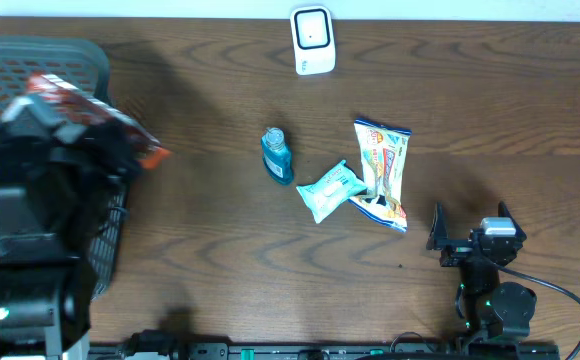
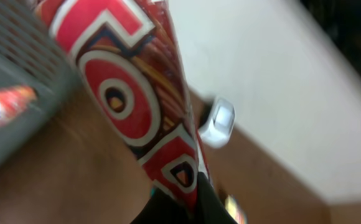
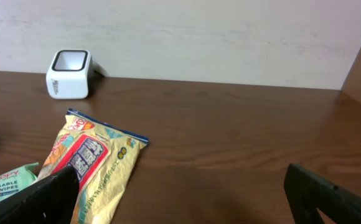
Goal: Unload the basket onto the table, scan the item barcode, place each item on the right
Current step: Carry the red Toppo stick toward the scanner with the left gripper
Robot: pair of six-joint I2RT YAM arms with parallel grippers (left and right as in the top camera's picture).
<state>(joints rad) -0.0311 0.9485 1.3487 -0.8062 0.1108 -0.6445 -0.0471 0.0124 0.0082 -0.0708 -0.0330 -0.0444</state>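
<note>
One red snack packet [image 2: 124, 93] is held clamped in the left gripper [image 2: 174, 202] over one grey basket [image 1: 80, 60], while the right gripper [image 1: 470, 212] is seen spread wide and empty near one blue bottle [image 1: 277, 155], one wipes pack [image 1: 330, 190], one yellow bag [image 1: 382, 170] and one white scanner [image 1: 312, 40].

I'm getting soft, even light with faint shadows on the table [image 1: 220, 70]. The left wrist view is blurring badly across the background; the right is looking sharp.
</note>
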